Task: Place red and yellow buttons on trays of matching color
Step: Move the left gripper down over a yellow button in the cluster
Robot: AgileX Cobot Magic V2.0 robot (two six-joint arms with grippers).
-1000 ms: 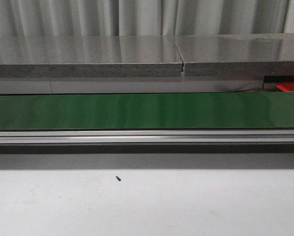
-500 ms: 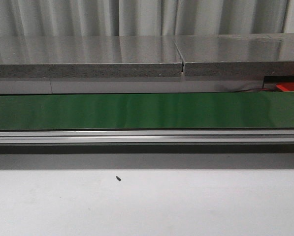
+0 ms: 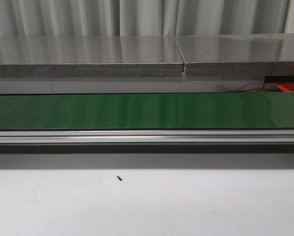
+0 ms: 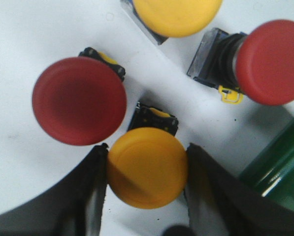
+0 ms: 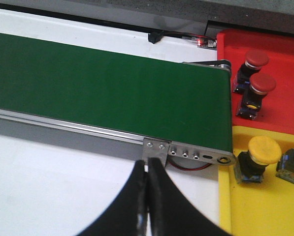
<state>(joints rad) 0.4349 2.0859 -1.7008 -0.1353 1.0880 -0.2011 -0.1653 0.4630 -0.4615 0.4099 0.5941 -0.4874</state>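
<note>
So the left gripper (image 4: 147,196) has its fingers (image 4: 87,196) closed on a yellow button (image 4: 147,174) sitting on the white tabletop (image 4: 33,39), pads right at its cap, with two red buttons (image 4: 79,101) nearby. Right gripper (image 5: 147,196) fingers are pressed together, holding nothing, near the green conveyor belt (image 5: 107,93). Red tray (image 5: 284,54) and yellow tray (image 5: 265,211) already hold matching buttons.

I work in a lab-like test cell; a green conveyor belt (image 3: 147,111) crosses my white tabletop (image 3: 147,206); grey curtains (image 3: 137,17) behind.
</note>
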